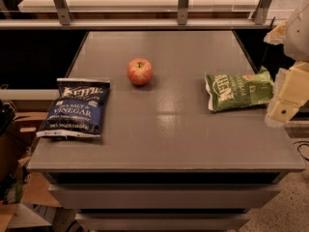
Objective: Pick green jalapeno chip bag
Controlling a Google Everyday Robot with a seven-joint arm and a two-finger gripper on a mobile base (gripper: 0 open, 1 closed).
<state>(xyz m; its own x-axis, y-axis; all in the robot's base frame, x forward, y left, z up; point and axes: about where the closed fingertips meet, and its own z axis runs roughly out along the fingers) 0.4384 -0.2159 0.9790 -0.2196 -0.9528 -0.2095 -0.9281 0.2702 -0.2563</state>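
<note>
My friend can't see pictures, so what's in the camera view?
The robot's gripper hangs at the right edge of a grey table, next to the green jalapeno chip bag lying flat there. A red apple sits near the middle toward the back, and a dark blue salt and vinegar chip bag lies at the left.

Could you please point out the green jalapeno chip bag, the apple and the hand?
green jalapeno chip bag point(239, 90), camera view, middle of its front face.
apple point(140, 71), camera view, centre of its skin.
hand point(279, 112), camera view, pale lower end, just right of the bag.
</note>
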